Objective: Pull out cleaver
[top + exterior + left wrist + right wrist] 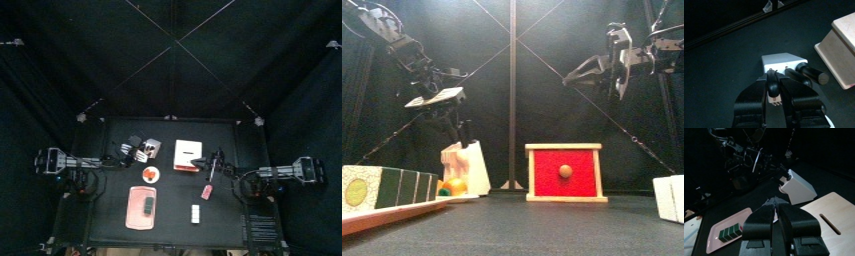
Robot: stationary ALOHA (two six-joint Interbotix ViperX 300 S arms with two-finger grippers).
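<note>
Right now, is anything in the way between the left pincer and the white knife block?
Nothing visible. The left pincer hangs right over the white knife block, whose black handles stick out close beneath it. The pale box stands off to the side, apart from the block.

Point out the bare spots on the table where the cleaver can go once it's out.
The table is bare along its front edge, and between the knife block and the red-fronted box. It is crowded on the left front, where the pink tray and small plate sit.
</note>
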